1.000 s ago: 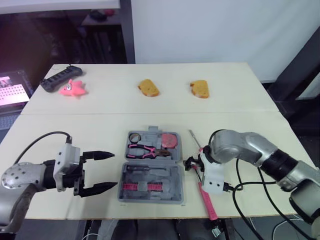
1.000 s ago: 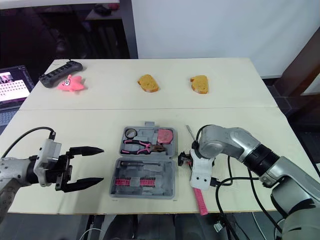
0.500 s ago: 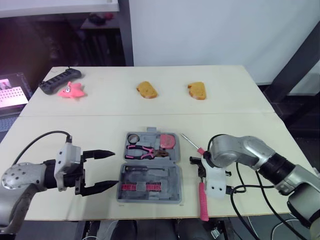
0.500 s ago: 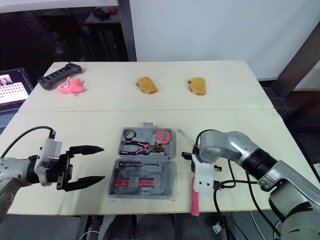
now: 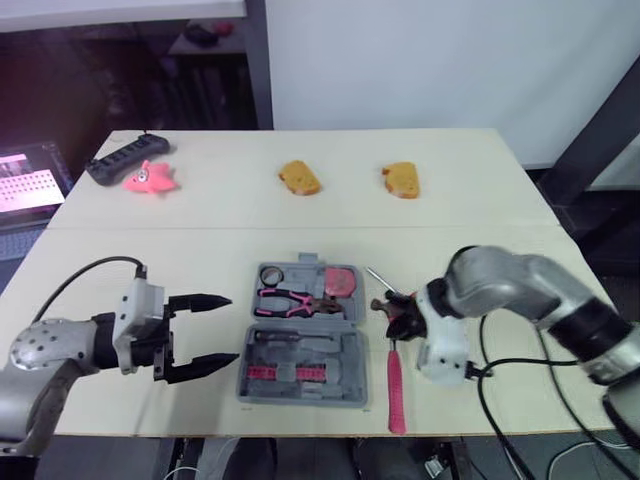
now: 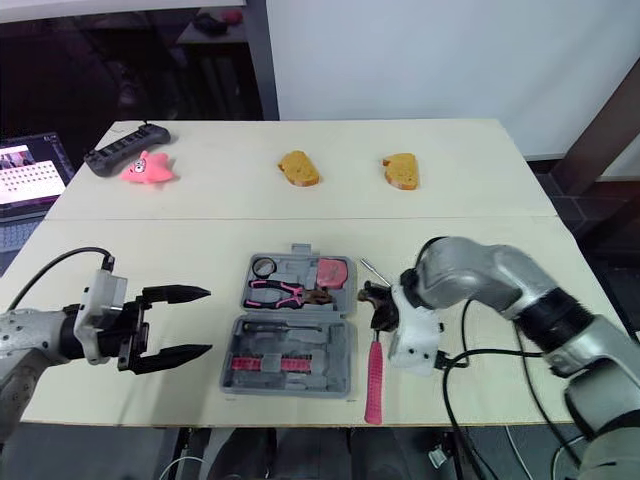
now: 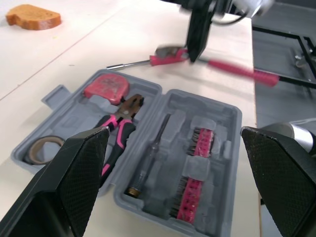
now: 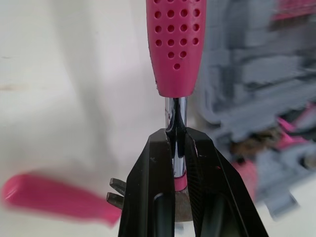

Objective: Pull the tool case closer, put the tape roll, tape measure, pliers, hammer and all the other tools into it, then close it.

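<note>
Tool case [image 6: 299, 266]: lay open and flat on the near part of the table [image 5: 200, 240], between the two grippers.
Upper half of the case: held the tape roll [image 5: 270, 275], the pink-handled pliers [image 5: 295, 298] and the pink tape measure [image 5: 342, 282], side by side.
Lower half of the case: held a thin driver shaft [image 7: 148, 163] and a pink bit holder [image 5: 280, 375].
Hammer [image 6: 373, 380]: was outside the case, just to its right, with the pink dotted handle pointing to the table's near edge.
Right gripper [image 8: 177, 148]: fingers were clamped on the hammer's bare metal neck, just below the head.
Screwdriver [image 7: 148, 60]: lay on the table beside the hammer's head, near the case's right edge.
Left gripper [image 5: 230, 330]: fingers were spread wide, holding nothing, just left of the case.
Far side of the table: a bread slice [image 5: 299, 177], a second bread slice [image 5: 401, 179], a pink toy [image 5: 150, 178] touching a black power strip [image 5: 120, 160].
Writing: a lit screen [image 5: 25, 170] off the table's left edge showed rows of marks too small to read.
</note>
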Tool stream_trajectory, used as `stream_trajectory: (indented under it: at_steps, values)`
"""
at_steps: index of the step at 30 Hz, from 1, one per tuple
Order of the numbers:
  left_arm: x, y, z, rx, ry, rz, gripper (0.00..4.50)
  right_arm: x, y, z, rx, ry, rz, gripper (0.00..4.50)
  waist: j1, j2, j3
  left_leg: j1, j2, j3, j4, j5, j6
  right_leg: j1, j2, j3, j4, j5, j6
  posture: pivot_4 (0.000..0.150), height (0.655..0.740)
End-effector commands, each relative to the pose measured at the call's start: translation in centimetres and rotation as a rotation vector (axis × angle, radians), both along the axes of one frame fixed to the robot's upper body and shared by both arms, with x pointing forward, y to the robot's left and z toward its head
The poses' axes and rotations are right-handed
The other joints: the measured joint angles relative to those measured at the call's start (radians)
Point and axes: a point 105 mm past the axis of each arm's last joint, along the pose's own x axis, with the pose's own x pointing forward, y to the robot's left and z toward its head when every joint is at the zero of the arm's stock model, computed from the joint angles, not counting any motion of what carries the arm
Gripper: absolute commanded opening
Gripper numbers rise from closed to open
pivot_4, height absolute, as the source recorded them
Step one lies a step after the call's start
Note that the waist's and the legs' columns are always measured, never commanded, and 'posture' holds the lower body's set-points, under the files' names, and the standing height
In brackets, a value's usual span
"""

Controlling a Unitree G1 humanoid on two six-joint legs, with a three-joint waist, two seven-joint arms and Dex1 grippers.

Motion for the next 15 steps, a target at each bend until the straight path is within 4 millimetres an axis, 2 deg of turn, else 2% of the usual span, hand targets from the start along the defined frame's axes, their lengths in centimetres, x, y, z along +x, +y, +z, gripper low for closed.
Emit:
stream_trajectory:
  at_steps: [1, 4, 5, 7, 8, 12, 15]
  values:
    - [0.0, -0.3, 0.2, -0.001, -0.023, -0.02, 4.5, -0.9, -0.3, 3.1, 0.152, 0.125, -0.184, 0.02, -0.002, 0.0, 0.0, 0.0, 0.0, 0.0, 0.0, 0.0, 0.0, 0.0, 0.0, 0.0, 0.0, 0.0, 0.0, 0.15, 0.74]
    - [0.0, -0.4, 0.0, -0.003, -0.02, -0.024, 4.5, -2.1, -1.9, 4.2, 0.226, 0.383, -0.579, 0.02, -0.001, 0.003, 0.002, 0.0, 0.0, 0.0, 0.0, 0.0, 0.0, 0.0, 0.0, 0.0, 0.0, 0.0, 0.0, 0.15, 0.74]
    - [0.0, -0.3, -0.1, -0.004, -0.018, -0.025, 4.5, -3.1, -2.0, 4.7, 0.24, 0.491, -0.706, 0.02, 0.0, 0.004, 0.002, 0.0, 0.0, 0.0, 0.0, 0.0, 0.0, 0.0, 0.0, 0.0, 0.0, 0.0, 0.0, 0.15, 0.74]
    - [0.0, -0.4, -0.3, -0.006, -0.014, -0.027, 4.5, -4.2, -0.8, 6.2, 0.37, 0.751, -0.978, 0.02, -0.004, 0.008, 0.004, 0.0, 0.0, 0.0, 0.0, 0.0, 0.0, -0.001, 0.0, 0.0, 0.001, -0.001, -0.001, 0.15, 0.74]
    - [0.0, -0.4, -0.3, -0.007, -0.013, -0.028, 4.5, -4.5, -0.7, 6.3, 0.386, 0.853, -1.127, 0.02, -0.009, 0.008, 0.004, 0.0, 0.0, 0.0, 0.0, 0.0, 0.0, -0.001, 0.0, 0.001, 0.001, -0.002, -0.003, 0.15, 0.74]
    - [-0.1, -0.6, -0.3, -0.015, -0.007, -0.044, 4.5, -4.4, -2.3, 3.0, 0.404, 1.036, -1.664, 0.02, -0.006, 0.004, 0.002, 0.0, 0.001, 0.0, 0.0, 0.0, 0.0, -0.001, 0.002, 0.001, 0.001, -0.002, -0.004, 0.15, 0.74]
    - [-0.2, -0.5, -0.4, -0.007, -0.01, -0.052, 4.5, -3.9, -2.6, 0.6, 0.505, 1.103, -1.889, 0.02, 0.007, 0.002, 0.002, -0.005, 0.0, 0.0, 0.003, 0.0, 0.0, -0.003, 0.0, 0.001, -0.003, -0.002, -0.004, 0.15, 0.74]
